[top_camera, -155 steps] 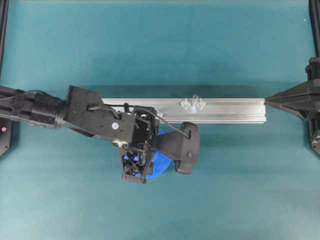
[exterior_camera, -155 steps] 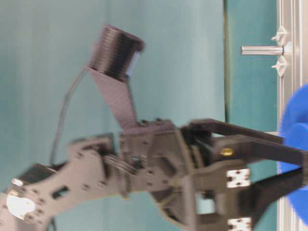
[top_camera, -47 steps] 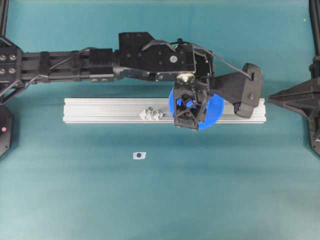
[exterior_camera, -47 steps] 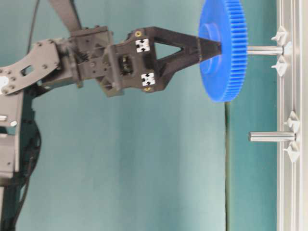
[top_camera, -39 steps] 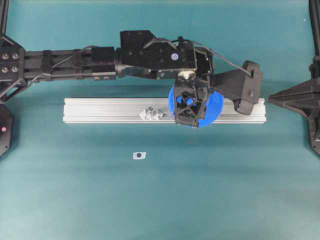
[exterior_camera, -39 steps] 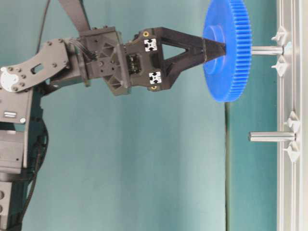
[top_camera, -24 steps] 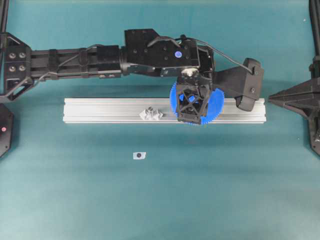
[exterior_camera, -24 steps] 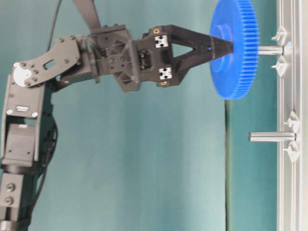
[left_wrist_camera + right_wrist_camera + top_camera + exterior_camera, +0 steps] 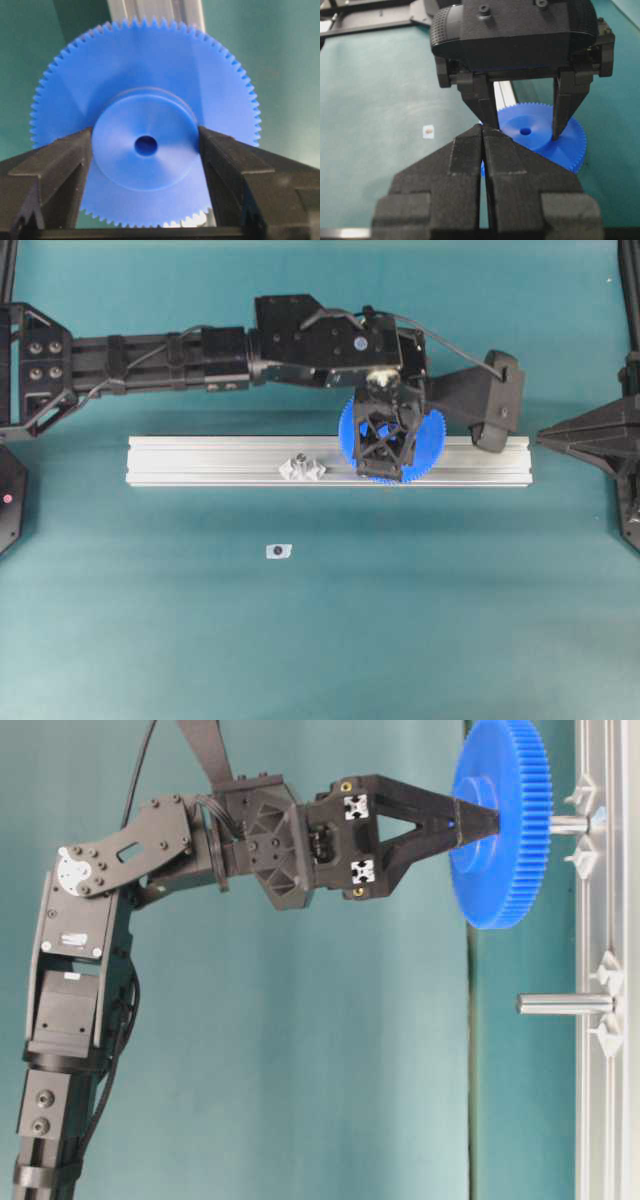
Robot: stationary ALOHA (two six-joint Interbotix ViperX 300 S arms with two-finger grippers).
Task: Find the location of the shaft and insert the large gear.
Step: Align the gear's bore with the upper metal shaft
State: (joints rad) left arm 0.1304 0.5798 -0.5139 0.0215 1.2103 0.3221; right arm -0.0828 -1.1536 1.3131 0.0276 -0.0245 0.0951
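The large gear (image 9: 500, 830), a bright blue toothed disc, hangs in my left gripper (image 9: 470, 820), whose fingers (image 9: 67, 165) are shut on its raised hub. In the table-level view only a short stub of the shaft (image 9: 568, 824) shows between the gear and the rail, flanked by clear pieces; its outer end is hidden behind the gear. From overhead the gear (image 9: 432, 445) sits over the rail's right part under the left gripper (image 9: 383, 452), and the shaft is hidden. My right gripper (image 9: 482, 129) is shut and empty at the rail's right end (image 9: 545, 440).
The aluminium rail (image 9: 200, 460) lies across the green mat. A second upright pin (image 9: 565, 1004) with bunched clear pieces (image 9: 303, 467) stands on it left of the gear. A tiny white tag (image 9: 279, 551) lies on the mat in front.
The left gripper has carried the gear closer to the rail, along the line of the shaft; less of the shaft shows now. The right arm has stayed still.
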